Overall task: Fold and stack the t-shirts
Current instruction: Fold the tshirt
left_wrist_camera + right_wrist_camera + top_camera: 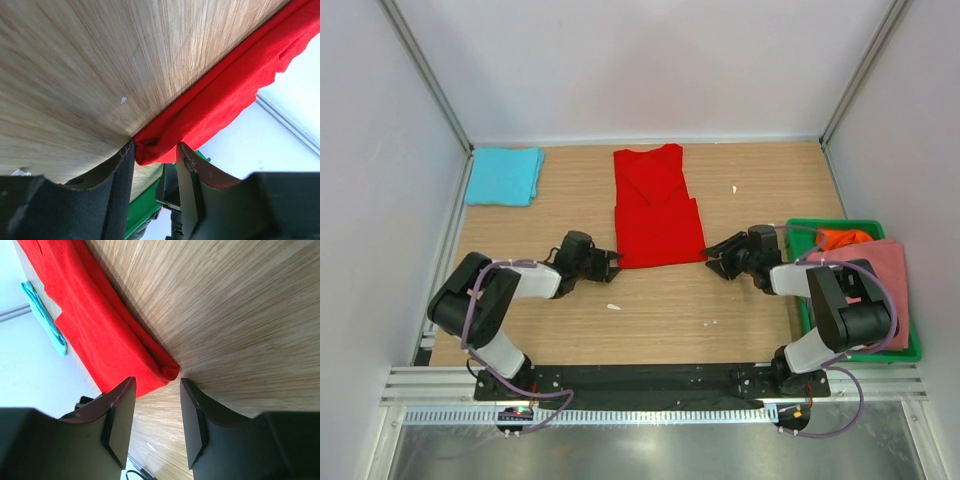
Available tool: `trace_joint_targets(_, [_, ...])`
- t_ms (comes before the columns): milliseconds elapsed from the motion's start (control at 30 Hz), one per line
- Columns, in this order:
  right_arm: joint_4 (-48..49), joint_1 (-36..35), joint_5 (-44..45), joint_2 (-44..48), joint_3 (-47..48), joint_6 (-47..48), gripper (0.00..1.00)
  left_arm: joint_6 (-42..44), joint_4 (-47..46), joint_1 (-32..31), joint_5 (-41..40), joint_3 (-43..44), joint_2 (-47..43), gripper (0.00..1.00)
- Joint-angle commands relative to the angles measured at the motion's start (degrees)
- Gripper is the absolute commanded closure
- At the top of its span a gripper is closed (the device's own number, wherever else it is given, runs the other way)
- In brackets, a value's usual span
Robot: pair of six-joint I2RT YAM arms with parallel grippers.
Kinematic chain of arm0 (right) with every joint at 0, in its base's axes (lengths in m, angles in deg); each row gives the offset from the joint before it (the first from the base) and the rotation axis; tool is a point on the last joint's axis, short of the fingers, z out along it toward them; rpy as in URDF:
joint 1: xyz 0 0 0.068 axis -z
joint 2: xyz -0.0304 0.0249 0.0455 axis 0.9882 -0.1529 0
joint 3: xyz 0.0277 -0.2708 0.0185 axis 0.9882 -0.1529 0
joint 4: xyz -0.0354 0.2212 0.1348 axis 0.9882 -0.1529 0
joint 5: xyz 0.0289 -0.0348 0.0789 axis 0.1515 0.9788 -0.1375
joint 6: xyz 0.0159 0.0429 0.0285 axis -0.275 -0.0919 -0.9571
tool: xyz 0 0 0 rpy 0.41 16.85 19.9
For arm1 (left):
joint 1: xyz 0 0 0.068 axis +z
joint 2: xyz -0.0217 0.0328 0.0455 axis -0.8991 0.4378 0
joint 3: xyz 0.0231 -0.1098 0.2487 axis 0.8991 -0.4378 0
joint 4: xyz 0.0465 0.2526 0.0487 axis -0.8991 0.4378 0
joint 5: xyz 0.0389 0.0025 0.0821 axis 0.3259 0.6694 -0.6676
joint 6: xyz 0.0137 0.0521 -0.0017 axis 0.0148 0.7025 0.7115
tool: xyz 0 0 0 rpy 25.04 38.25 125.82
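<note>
- Red t-shirt [655, 205] lies flat on the worktop [660, 310], with its sides folded in. It sits between the two tools, with its near edge closest to them.
- The left tool [156, 150] is down low at the shirt's near left corner. Its two fingers [120, 185] are spread apart. The red corner pokes into the gap between the tips and is not pinched. I cannot tell if the cloth touches the fingers.
- The right tool [157, 381] is down low at the shirt's near right corner. Its fingers are spread apart too. The red corner lies just in front of the tips, not inside the gap.
- A turquoise t-shirt [503, 176] is folded and lies well away, far ahead of the left tool and off to its left.
- A green crate [850, 225] stands behind the right tool, on its right side. A salmon pink t-shirt [885, 265] and an orange t-shirt [842, 238] lie in it.
</note>
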Motion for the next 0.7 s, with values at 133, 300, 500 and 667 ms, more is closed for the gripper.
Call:
trace_joint_targets(133, [1.80, -1.67, 5.06, -1.97, -1.91, -3.56, 0.53, -0.53, 0.94, -0.11, -3.68, -1.99, 3.27, 0.63])
trace_joint_targets(300, [1.46, -2.90, 6.98, -2.06, -2.00, -5.31, 0.53, -0.80, 0.32, -0.11, -3.07, -2.61, 3.36, 0.69])
trace_joint_targets(500, [2.33, -3.69, 9.89, -2.06, -3.76, -7.95, 0.55, -0.71, 0.76, -0.11, -2.19, -2.78, 3.45, 0.69])
trace_joint_targets(667, [0.66, -3.87, 11.04, -3.89, -3.15, -7.35, 0.66, -0.01, 0.50, 0.76, -1.92, -3.22, 3.53, 0.77])
